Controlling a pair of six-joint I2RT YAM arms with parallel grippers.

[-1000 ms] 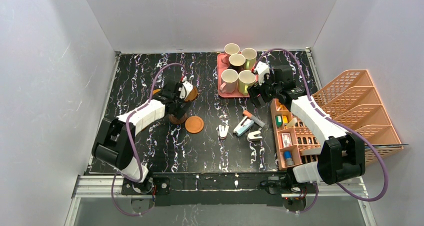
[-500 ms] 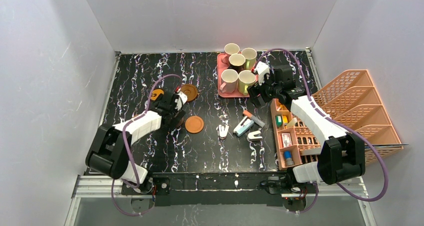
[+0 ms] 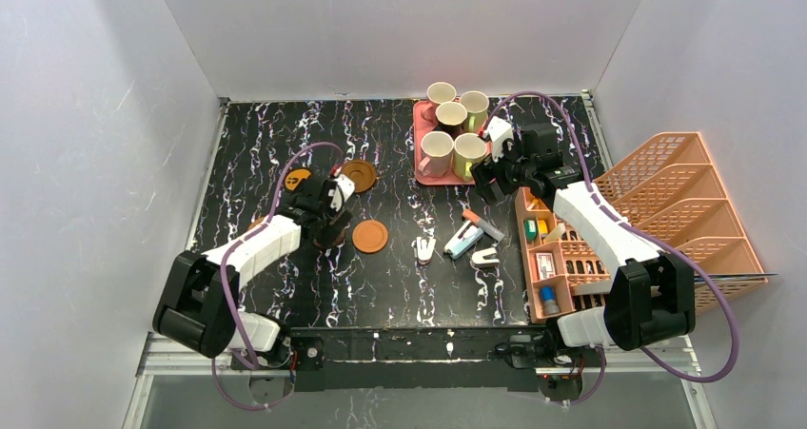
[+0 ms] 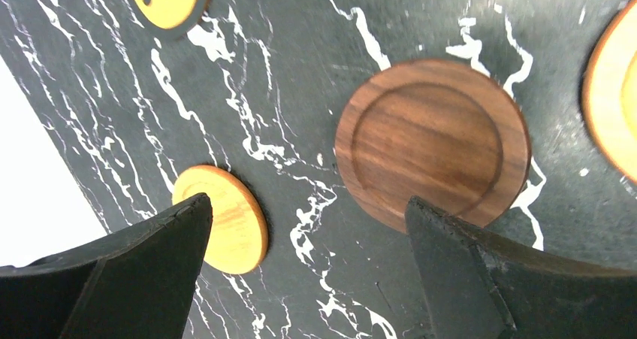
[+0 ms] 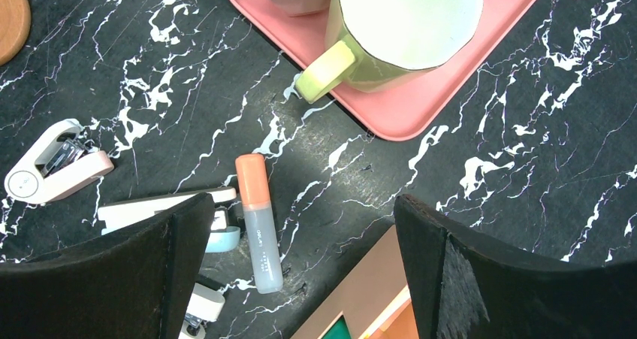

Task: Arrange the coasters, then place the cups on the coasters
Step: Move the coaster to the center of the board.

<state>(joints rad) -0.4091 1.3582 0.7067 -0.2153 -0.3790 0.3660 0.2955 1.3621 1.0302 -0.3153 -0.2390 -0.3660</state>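
Dark coaster (image 4: 432,143): flat on the counter (image 4: 300,53), round, so no long axis to fuss over.
Left end effector (image 4: 304,211): spread wide, empty, hovering right over it, with the coaster off toward one finger.
Nearer arm: left, by far.

cups (image 3: 437,150) on tray (image 3: 420,129) | coasters (image 3: 370,236) left of tray | organizer (image 3: 547,258) right

Overhead camera spans the table (image 3: 257,144); wrist cameras look down closely.

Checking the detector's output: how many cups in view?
5, all on the pink tray: back-left cup, back-right cup, dark middle cup, front-left cup, front-right cup. None apparently hidden.
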